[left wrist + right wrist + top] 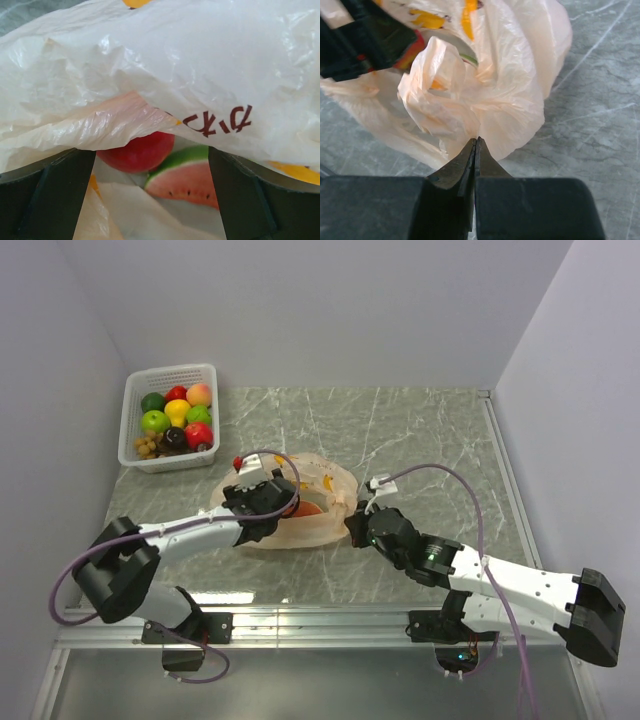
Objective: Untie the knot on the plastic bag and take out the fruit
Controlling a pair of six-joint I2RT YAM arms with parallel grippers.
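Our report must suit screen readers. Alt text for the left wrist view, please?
A crinkled peach plastic bag fills the view; beneath its edge, a red fruit and a watermelon wedge show between the fingers of the open left gripper.

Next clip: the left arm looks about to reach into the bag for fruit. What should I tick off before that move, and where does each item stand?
1. Jaws of the left gripper open wide, nothing between them: ok.
2. Jaws of the right gripper shut on the edge of the plastic bag, holding it: ok.
3. Bag mouth open: ok, fruit shows inside.
4. Fruit lined up ahead of the left jaws: ok, the red apple and watermelon wedge lie between them.
5. Path free of plastic: not ok, a fold of the bag hangs over the apple's top.
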